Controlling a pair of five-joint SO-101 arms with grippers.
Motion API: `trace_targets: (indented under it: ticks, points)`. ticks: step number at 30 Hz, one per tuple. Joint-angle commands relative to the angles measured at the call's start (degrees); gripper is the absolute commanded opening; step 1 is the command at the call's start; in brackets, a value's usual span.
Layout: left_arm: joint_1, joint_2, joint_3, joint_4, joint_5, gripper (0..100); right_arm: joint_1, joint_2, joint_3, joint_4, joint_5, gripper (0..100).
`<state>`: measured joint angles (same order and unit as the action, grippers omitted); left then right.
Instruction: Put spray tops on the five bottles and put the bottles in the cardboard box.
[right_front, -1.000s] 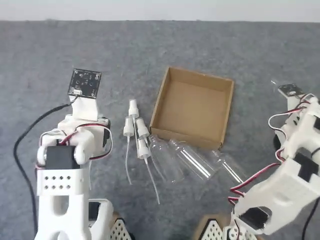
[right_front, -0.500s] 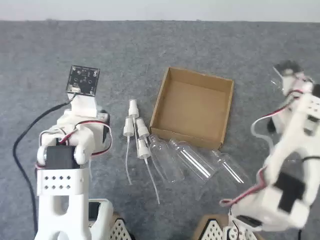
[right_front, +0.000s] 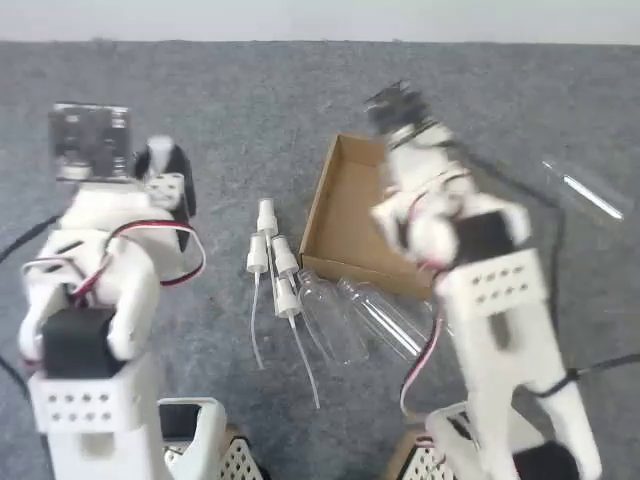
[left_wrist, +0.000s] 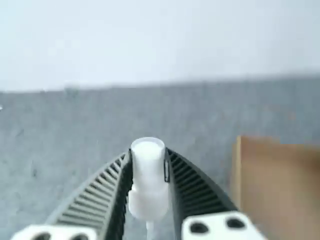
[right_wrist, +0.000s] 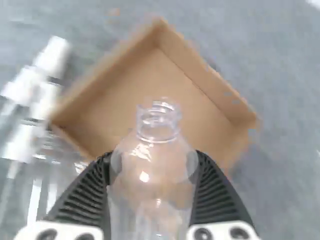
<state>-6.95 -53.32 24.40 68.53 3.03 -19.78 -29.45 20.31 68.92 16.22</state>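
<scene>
My left gripper (left_wrist: 147, 162) is shut on a white spray top (left_wrist: 147, 150), held above the grey mat to the left of the cardboard box (left_wrist: 275, 175). From above, that spray top (right_front: 158, 152) shows at the raised left arm's tip. My right gripper (right_wrist: 154, 159) is shut on a clear open-necked bottle (right_wrist: 156, 125), which hangs over the cardboard box (right_wrist: 200, 85). Several loose spray tops (right_front: 270, 255) lie left of the box (right_front: 320, 200). Three clear bottles (right_front: 330, 320) (right_front: 385, 320) lie in front of it.
Another clear bottle (right_front: 585, 190) lies on the mat at the far right. The right arm's body (right_front: 495, 300) stretches across the box's front right corner. Both arm bases stand at the near edge of the grey mat (right_front: 250, 110).
The right arm has swung left from the table's right edge to over the box, carrying the bottle. The left arm has risen and shifted left and back.
</scene>
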Motion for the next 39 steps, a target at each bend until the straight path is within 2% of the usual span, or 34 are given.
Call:
trace_targets:
  ticks: [1, 6, 10, 14, 19, 24, 32, 39]
  points:
    - [-0.18, -0.26, -9.27, -0.18, 6.15, 1, -9.63, -6.99, 7.03, -10.24, -1.76, 0.6]
    - [-0.18, 0.18, -12.35, -5.36, 10.46, 1, -15.52, -7.34, 12.31, -15.25, -2.46, 0.6]
    - [-0.09, -0.09, -11.56, -9.05, 10.73, 1, -15.78, -7.43, 12.57, -15.16, -3.34, 0.6]
    - [-0.09, -0.09, -10.24, -9.23, 14.95, 1, -15.69, -7.96, 12.57, -15.34, -3.16, 0.6]
    - [-0.09, -0.26, -8.04, -9.32, 15.56, 1, -15.87, -7.96, 13.8, -16.31, -3.16, 0.6]
    - [-0.09, -0.26, -7.69, -9.41, 15.56, 1, -17.89, -8.04, 16.62, -22.9, -3.16, 0.6]
    - [0.0, -0.26, -7.69, -10.55, 17.41, 1, -25.27, -8.04, 28.13, -43.74, -3.6, 0.6]
    - [2.29, -0.26, -7.96, -12.57, 18.81, 1, -26.59, -8.04, 30.15, -45.67, -3.6, 0.6]
